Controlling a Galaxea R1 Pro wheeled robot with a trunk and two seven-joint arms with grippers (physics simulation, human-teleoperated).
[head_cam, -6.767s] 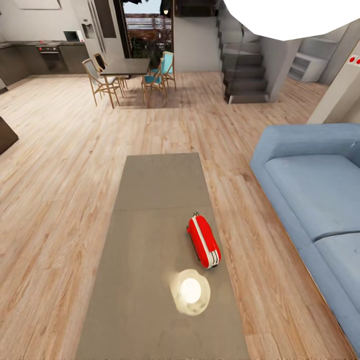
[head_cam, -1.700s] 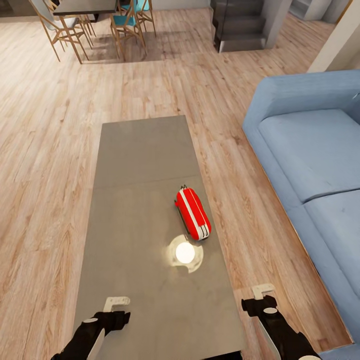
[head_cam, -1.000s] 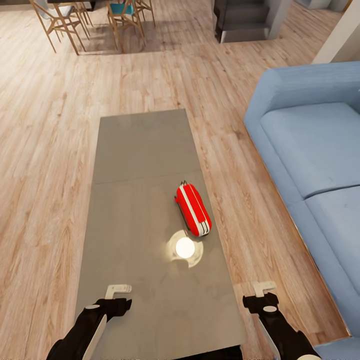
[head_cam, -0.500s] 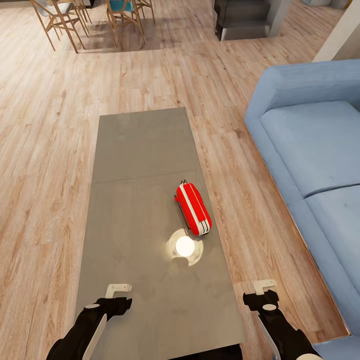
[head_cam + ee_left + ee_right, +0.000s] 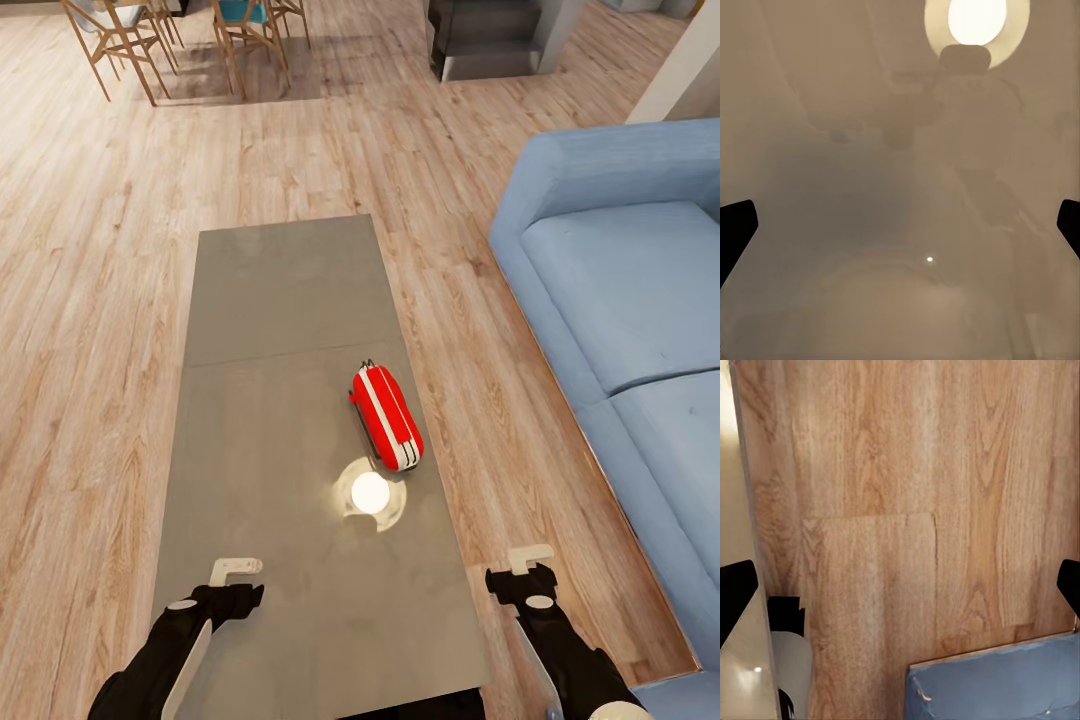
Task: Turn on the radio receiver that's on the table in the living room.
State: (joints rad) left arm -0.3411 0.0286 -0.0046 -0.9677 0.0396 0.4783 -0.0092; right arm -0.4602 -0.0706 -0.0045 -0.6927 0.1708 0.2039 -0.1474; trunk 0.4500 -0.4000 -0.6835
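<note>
Head view: we see the radio receiver (image 5: 386, 417) lying mid-frame on the table (image 5: 280, 300); our left gripper (image 5: 237, 571) and right gripper (image 5: 529, 557), lower frame, both spread.

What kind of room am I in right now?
Most likely an open-plan living room: a blue sofa, a low grey table holding the red radio, and dining chairs beyond on the wood floor.

Wood plank floor (image 5: 907, 472), blue sofa corner (image 5: 997, 682), grey table edge (image 5: 739, 585)
</note>
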